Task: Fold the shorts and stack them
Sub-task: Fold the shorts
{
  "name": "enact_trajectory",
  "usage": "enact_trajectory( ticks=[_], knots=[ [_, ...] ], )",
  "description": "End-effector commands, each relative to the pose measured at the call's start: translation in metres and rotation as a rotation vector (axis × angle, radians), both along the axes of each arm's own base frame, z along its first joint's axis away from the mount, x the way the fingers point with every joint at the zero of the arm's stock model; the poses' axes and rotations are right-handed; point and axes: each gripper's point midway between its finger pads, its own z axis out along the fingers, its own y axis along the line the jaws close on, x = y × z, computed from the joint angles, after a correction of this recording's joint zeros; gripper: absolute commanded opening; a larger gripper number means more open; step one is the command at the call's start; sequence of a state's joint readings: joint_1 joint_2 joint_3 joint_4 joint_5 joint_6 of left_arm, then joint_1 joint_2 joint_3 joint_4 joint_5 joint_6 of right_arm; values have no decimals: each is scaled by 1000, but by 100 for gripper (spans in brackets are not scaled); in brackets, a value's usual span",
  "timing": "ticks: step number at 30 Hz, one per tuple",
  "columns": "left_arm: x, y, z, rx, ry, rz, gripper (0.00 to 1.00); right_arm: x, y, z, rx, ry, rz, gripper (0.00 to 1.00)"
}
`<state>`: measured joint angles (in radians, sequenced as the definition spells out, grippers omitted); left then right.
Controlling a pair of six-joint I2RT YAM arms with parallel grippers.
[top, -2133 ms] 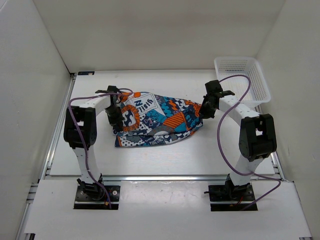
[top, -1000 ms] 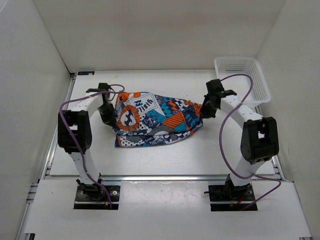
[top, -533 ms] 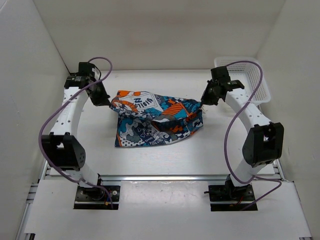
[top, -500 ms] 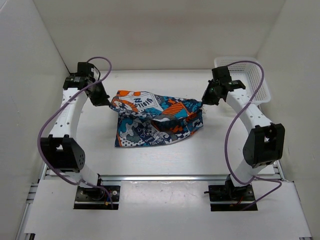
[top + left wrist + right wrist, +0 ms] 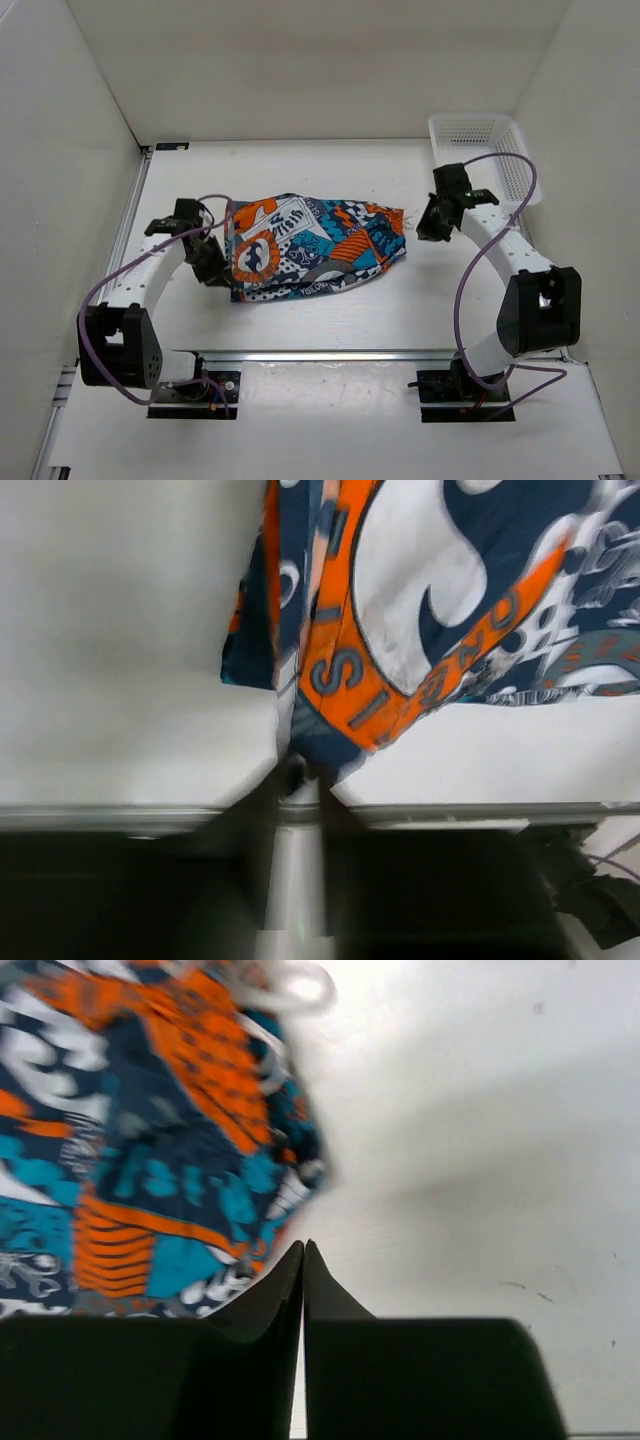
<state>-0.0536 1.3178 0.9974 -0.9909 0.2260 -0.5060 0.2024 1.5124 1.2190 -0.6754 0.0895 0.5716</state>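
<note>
The shorts (image 5: pixel 315 250), printed in teal, orange, navy and white, lie folded over in a flat bundle in the middle of the table. My left gripper (image 5: pixel 212 268) is raised at their left edge. In the left wrist view its jaws (image 5: pixel 300 768) pinch a navy and orange corner of the shorts (image 5: pixel 420 600). My right gripper (image 5: pixel 424 227) is just right of the shorts' right end, shut and empty. In the right wrist view its closed tips (image 5: pixel 303 1247) sit beside the fabric (image 5: pixel 150 1160), not touching it. A white drawstring loop (image 5: pixel 300 985) shows at the far edge.
A white mesh basket (image 5: pixel 485 150) stands at the back right corner, behind the right arm. White walls enclose the table on three sides. A metal rail (image 5: pixel 320 354) runs along the near table edge.
The shorts were lifted and stretched between both grippers, then laid down folded. The left gripper came up toward the near left. The right gripper let go and sits apart from the fabric.
</note>
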Motion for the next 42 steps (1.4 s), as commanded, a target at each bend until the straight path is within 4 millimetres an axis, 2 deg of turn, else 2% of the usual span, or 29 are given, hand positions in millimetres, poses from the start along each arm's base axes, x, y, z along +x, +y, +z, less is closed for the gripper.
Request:
enact_trajectory(
  ticks=[1, 2, 3, 5, 6, 7, 8, 10, 13, 16, 20, 21, 22, 24, 25, 27, 28, 30, 31, 33, 34, 35, 36, 37, 38, 39, 40, 42],
  knots=[
    [-5, -20, -10, -59, 7, -27, 46, -8, -7, -22, -35, 25, -3, 7],
    [-9, -28, -15, -57, 33, -59, 69, -7, -5, -21, -24, 18, 2, 13],
    [-6, -28, -11, -54, 33, -67, 83, -7, -3, -21, -16, 20, 7, 19],
    [-5, -23, -6, -25, 43, -71, 96, -4, 5, -16, 18, 6, 35, 33],
    [7, -15, 4, 26, 3, -55, 96, -2, 9, -14, 37, -6, 46, 43],
    [12, -9, 10, 49, -13, -37, 96, 0, 15, -13, 47, -6, 81, 67],
    [18, -4, 17, 68, -32, -21, 96, -1, 19, -16, 61, 6, 90, 75],
    [32, 2, 35, 85, -87, 1, 94, -2, 28, -22, 97, 37, 126, 78],
    [51, 2, 39, 87, -113, 14, 92, -2, 37, -35, 137, 77, 150, 86],
    [71, 3, 27, 90, -93, 23, 91, -1, 45, -50, 176, 108, 172, 93],
    [97, 8, 12, 111, -79, 41, 86, 1, 50, -65, 218, 145, 160, 93],
    [97, 11, -2, 115, -36, 48, 83, 3, 50, -67, 224, 136, 152, 93],
    [105, 16, -3, 115, -43, 65, 78, 5, 51, -66, 225, 126, 153, 93],
    [113, 24, -9, 115, -48, 88, 65, 5, 52, -78, 234, 141, 132, 93],
    [118, 34, -12, 115, -50, 116, 63, 7, 52, -80, 234, 141, 132, 92],
    [124, 40, -10, 90, -69, 147, 63, 10, 51, -89, 225, 144, 127, 88],
    [128, 51, -15, 91, -75, 176, 63, 14, 46, -92, 213, 141, 110, 86],
    [133, 54, -20, 59, -80, 189, 63, 16, 43, -104, 217, 146, 91, 85],
    [136, 58, -28, 56, -66, 207, 63, 16, 43, -110, 216, 155, 90, 83],
    [141, 54, -38, 9, -52, 202, 56, 18, 44, -112, 221, 156, 81, 74],
    [144, 54, -47, 9, -35, 202, 45, 21, 46, -114, 230, 147, 86, 72],
    [143, 53, -54, 0, -17, 199, 40, 19, 46, -117, 235, 152, 75, 69],
    [149, 49, -56, 0, -24, 188, 34, 21, 46, -116, 237, 143, 76, 59],
    [146, 45, -67, 0, 7, 179, 29, 23, 47, -115, 238, 134, 78, 54],
    [148, 44, -68, -12, 11, 175, 24, 23, 47, -115, 242, 136, 70, 47],
    [147, 38, -71, -25, 20, 162, 17, 23, 47, -115, 242, 136, 70, 30],
    [149, 38, -71, -25, 11, 162, 13, 22, 44, -117, 226, 143, 60, 21],
    [144, 25, -75, -51, 32, 133, 10, 22, 33, -115, 170, 125, 29, 4]
  ],
)
